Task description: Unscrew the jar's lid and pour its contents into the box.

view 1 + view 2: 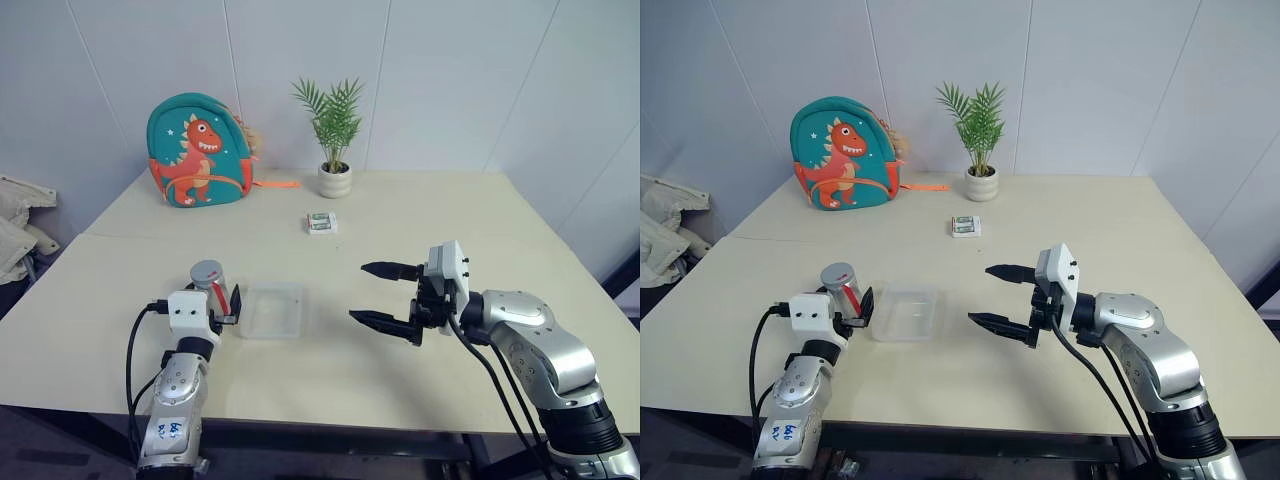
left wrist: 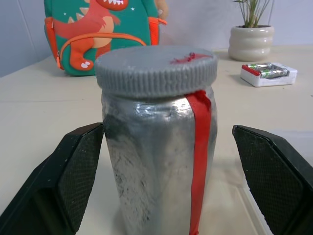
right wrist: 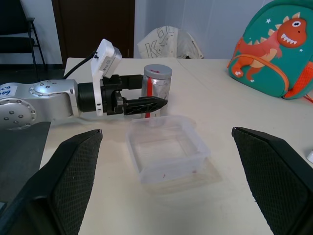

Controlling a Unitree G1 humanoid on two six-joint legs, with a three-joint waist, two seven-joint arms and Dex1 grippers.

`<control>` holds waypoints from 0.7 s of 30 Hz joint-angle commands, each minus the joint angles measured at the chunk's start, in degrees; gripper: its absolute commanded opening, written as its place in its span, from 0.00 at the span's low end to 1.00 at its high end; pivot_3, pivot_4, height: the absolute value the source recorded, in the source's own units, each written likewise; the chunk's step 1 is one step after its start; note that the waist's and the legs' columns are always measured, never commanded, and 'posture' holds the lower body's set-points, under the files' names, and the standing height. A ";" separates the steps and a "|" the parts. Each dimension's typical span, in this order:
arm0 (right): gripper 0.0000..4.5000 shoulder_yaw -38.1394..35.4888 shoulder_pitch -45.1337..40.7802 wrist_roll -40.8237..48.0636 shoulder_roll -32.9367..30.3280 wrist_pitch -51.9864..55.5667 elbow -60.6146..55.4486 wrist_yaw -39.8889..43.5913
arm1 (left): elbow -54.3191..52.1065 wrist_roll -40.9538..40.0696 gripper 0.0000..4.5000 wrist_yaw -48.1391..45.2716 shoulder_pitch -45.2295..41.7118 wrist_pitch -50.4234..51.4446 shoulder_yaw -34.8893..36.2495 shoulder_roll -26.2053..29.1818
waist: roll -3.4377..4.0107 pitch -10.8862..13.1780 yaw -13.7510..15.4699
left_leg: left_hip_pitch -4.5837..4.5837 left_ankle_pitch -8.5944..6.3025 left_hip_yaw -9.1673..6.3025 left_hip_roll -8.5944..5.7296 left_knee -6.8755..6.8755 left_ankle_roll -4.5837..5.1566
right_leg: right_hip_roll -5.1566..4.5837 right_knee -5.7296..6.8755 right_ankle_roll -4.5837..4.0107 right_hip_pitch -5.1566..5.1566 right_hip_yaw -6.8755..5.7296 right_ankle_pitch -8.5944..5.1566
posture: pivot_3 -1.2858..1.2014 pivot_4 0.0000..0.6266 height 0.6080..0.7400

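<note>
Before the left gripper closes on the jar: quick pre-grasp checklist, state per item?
1. Left gripper open, one finger on each side of the jar: ok.
2. The jar is upright on the table: ok.
3. The lid is still on the jar and looks level: ok.
4. Fingers touching the jar: not yet, a gap shows on the right side in the left wrist view: ok for closing.
5. Right gripper open and held above the table, clear of the jar and ready for the lid: ok.
6. The box sits beside the jar, upright and open-topped: ok. A few small specks inside; cannot tell what they are.
</note>
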 commanded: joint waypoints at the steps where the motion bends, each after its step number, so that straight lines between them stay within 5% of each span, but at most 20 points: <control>1: 1.00 -0.51 -0.51 1.45 -0.14 0.06 -2.31 0.29 | 1.04 1.47 0.99 2.49 -2.83 -1.22 0.24 -0.10 | 0.00 0.00 0.10 | 0.00 0.00 0.00 0.00 0.00 0.00 | 0.00 0.00 0.01 0.00 0.00 0.00 | 0.52 0.24 1.00; 17: 1.00 -0.53 -0.77 2.32 -0.04 0.40 -1.79 0.72 | 6.16 4.33 0.99 8.43 -6.19 -0.76 -1.56 -2.47 | -0.01 0.00 0.04 | -0.01 0.00 0.00 -0.02 0.02 0.00 | 0.00 -0.01 0.08 0.01 0.00 0.04 | 0.52 0.24 1.00; 21: 1.00 -0.57 -0.67 2.39 -0.05 0.50 -1.78 0.94 | 5.27 4.60 0.81 8.37 -4.99 -0.39 -1.42 -1.90 | 0.00 0.00 0.02 | -0.01 0.00 0.00 -0.02 0.02 0.00 | 0.00 -0.01 0.08 0.01 0.00 0.04 | 0.52 0.24 1.00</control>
